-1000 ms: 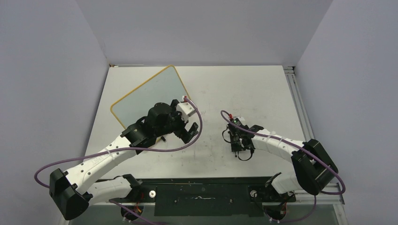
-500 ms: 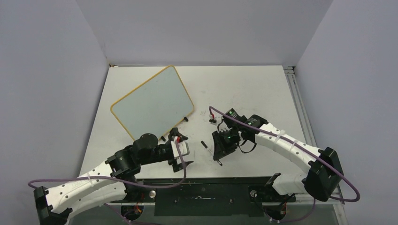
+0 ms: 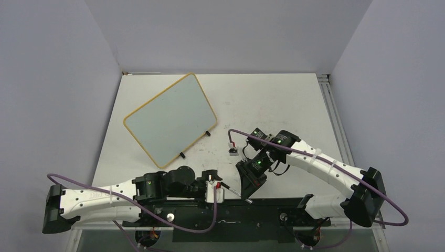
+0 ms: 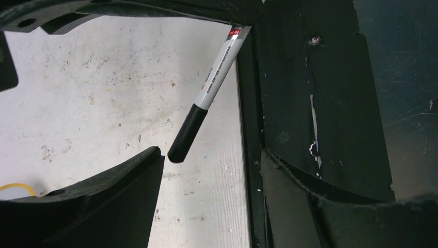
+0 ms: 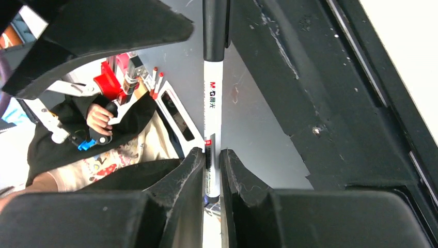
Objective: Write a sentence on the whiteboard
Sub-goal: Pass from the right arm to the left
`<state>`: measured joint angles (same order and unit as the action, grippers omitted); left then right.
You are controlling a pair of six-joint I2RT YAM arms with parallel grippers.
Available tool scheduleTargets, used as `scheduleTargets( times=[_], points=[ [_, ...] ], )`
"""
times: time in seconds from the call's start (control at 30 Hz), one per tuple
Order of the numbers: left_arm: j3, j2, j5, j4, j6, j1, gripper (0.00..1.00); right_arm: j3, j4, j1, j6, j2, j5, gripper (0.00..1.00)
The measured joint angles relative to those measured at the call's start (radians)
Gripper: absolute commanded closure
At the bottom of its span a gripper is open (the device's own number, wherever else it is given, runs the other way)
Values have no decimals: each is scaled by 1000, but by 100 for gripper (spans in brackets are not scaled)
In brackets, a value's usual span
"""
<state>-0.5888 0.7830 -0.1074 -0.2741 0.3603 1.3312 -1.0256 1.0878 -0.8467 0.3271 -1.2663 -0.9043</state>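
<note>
Looking from above, you have the whiteboard [image 3: 170, 121] lying flat at the far left of the scuffed tabletop [image 3: 273, 100], turned at an angle, with its two small black feet [image 3: 182, 155] on the edge facing the arms. Both grippers sit well apart from it, down at the near edge by the black base plate [image 3: 231, 215]. Your right gripper [image 5: 212, 155] has its fingers clamped on the white barrel of a marker [image 5: 212, 103], whose black cap points away from the wrist toward the left arm. Your left gripper [image 3: 219, 190] is held well up and sideways with its fingers spread wide. In its wrist view the capped end hangs between them, just beside one fingertip [image 4: 150, 155], and I cannot tell whether it touches. The left arm stretches along the near edge. The right arm's purple cable [image 3: 246, 135] loops over the table between the grippers and the board. The base plate's edge runs right beside the marker.
</note>
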Motion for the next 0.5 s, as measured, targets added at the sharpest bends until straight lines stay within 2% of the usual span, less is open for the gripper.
scheduleTargets(
  times=[0.27, 0.43, 0.5],
  points=[
    [0, 8, 9, 2, 0, 38, 55, -39, 13, -40, -34, -54, -47, 95],
    [0, 19, 21, 2, -1, 57, 60, -49, 19, -51, -37, -60, -52, 95],
    [0, 26, 25, 2, -2, 61, 68, -58, 19, -53, -37, -60, -55, 95]
  ],
)
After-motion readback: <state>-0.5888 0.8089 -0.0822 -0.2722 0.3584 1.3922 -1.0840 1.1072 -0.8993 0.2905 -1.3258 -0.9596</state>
